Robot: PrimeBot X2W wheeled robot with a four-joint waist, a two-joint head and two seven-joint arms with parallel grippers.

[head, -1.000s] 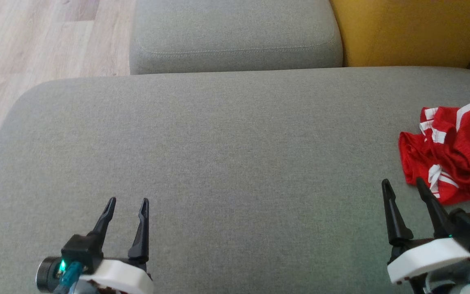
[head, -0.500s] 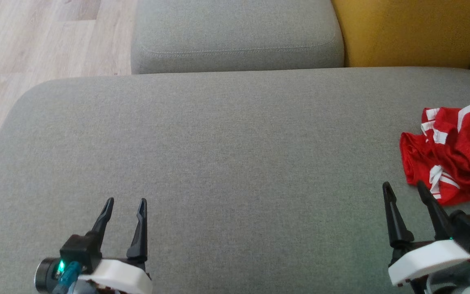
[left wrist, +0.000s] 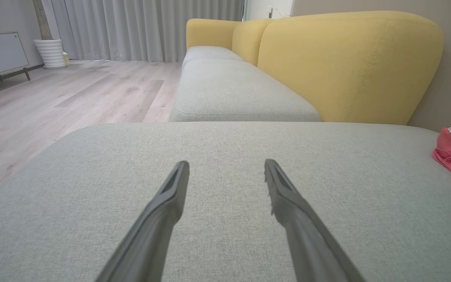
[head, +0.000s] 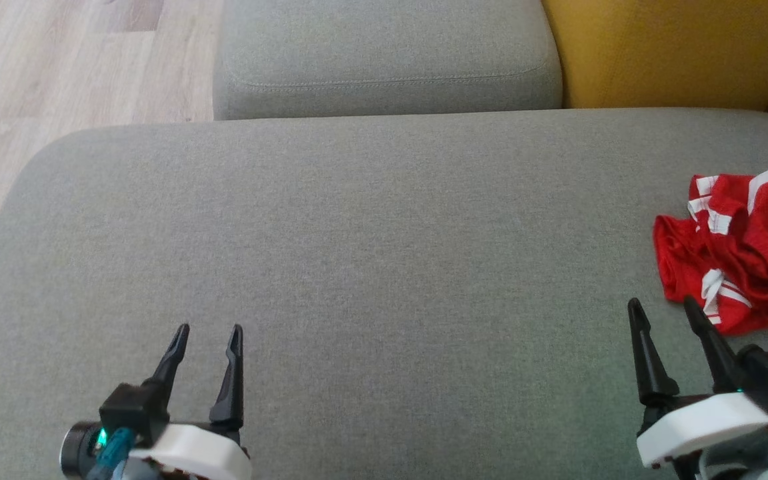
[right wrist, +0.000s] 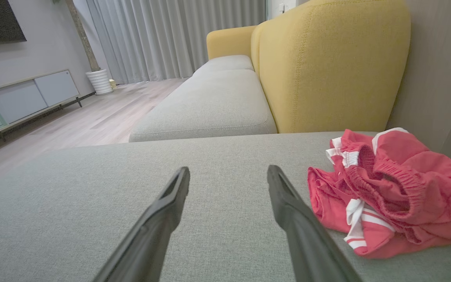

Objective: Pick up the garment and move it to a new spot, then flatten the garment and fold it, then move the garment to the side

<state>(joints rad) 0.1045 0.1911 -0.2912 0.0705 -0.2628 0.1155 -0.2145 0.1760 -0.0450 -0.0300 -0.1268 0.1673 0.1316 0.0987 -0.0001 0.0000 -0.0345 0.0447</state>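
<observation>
Garment: your red garment [head: 737, 247] with white stripes lies crumpled at the far right of the grey seat cushion [head: 384, 220], not flattened or folded.
Left gripper: your left gripper [head: 211, 328] hangs at lower left over bare cushion, jaws wide, nothing between them, well apart from the garment.
Right gripper: your right gripper [head: 662, 301] sits at lower right, jaws wide and empty.
Clearance: its right fingertip is just beside the garment's near edge; you can't tell contact from these views.
Right wrist view: garment lies to the right of the fingers, not between them.
Surroundings: second grey cushion [head: 384, 60] beyond, yellow backrest [head: 664, 47] at upper right, wood floor [head: 57, 67] on the left.
</observation>
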